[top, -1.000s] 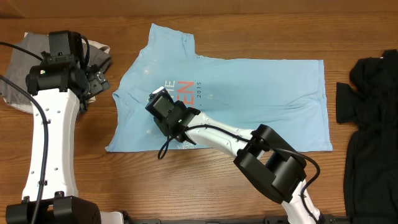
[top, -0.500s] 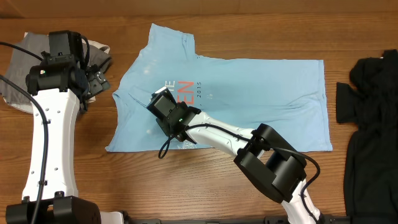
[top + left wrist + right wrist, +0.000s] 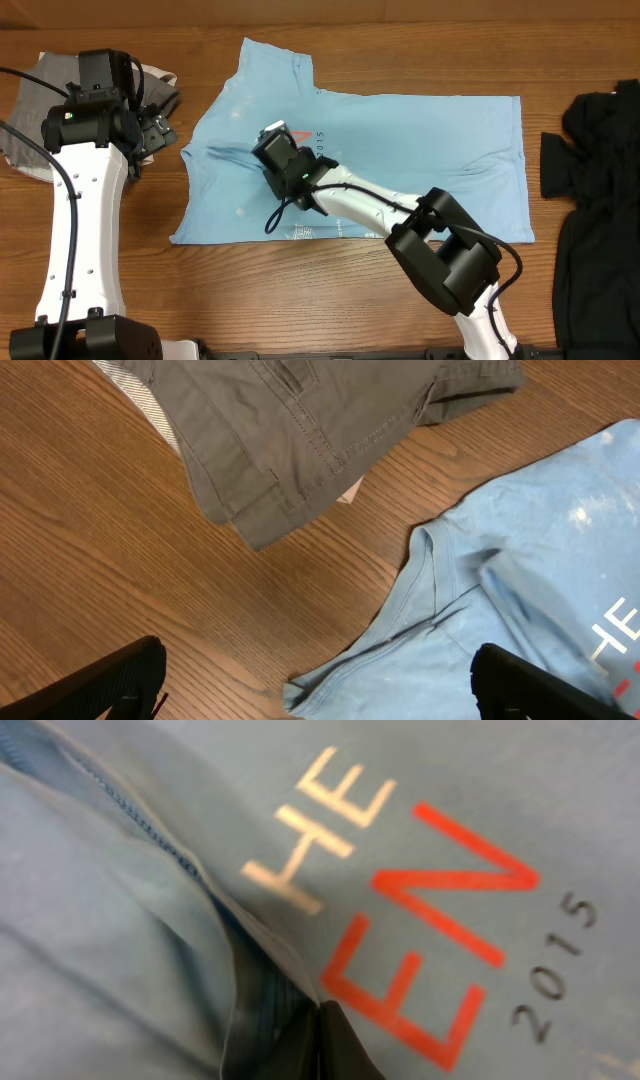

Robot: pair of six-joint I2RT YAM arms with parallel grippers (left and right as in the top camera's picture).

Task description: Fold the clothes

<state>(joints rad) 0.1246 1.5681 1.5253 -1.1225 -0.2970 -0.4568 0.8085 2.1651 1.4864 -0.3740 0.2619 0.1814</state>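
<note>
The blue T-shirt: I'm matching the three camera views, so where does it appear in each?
Overhead: T-shirt spread across the middle of the table.
Left wrist: T-shirt at lower right, beside the grey garment.
Right wrist: T-shirt fills the whole frame.
Shared landmark: the printed lettering, "HE" in both wrist views, only its "2015" end showing overhead.

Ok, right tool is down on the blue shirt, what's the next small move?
Probably raise the right tool slightly and check the fold of the T-shirt rises too: it runs into the fingertip beside the orange print, but whether it's gripped is unclear.
</note>
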